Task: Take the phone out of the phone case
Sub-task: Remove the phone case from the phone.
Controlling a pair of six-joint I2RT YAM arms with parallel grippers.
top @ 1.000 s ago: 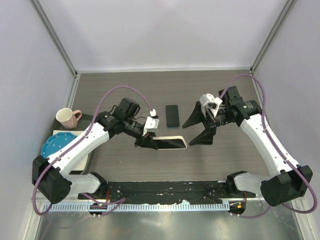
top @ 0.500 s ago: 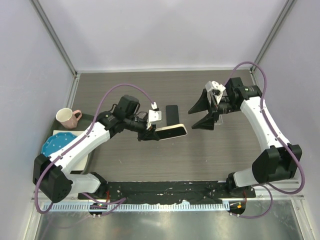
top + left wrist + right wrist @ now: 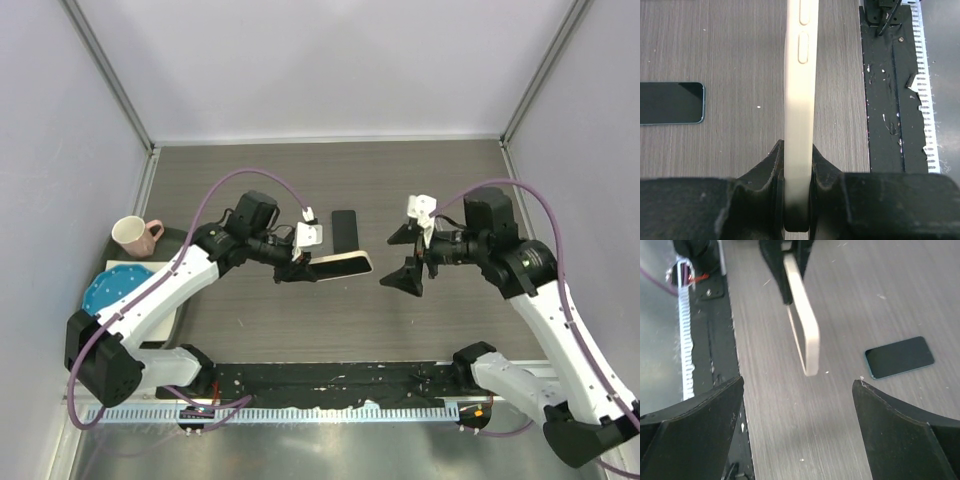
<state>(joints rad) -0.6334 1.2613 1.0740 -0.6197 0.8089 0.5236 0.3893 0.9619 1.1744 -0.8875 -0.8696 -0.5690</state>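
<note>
My left gripper point(image 3: 296, 268) is shut on one end of the cream phone case point(image 3: 340, 264) and holds it on edge above the table. In the left wrist view the case point(image 3: 800, 95) runs straight out from between my fingers point(image 3: 765, 170), side buttons showing. The dark phone with a blue rim point(image 3: 345, 230) lies flat on the table just beyond the case, apart from it; it also shows in the left wrist view point(image 3: 671, 102) and the right wrist view point(image 3: 900, 357). My right gripper point(image 3: 400, 259) is open and empty, facing the case's free end point(image 3: 807, 335) with a gap between.
A pink mug point(image 3: 135, 236) and a blue plate point(image 3: 115, 288) sit at the table's left edge. A black strip point(image 3: 330, 380) runs along the near edge between the arm bases. Walls close in the left, back and right sides.
The left gripper shifted and turned the case a little toward the phone. The right gripper moved a little to the back right, then came forward again and turned to face the case's free end.
</note>
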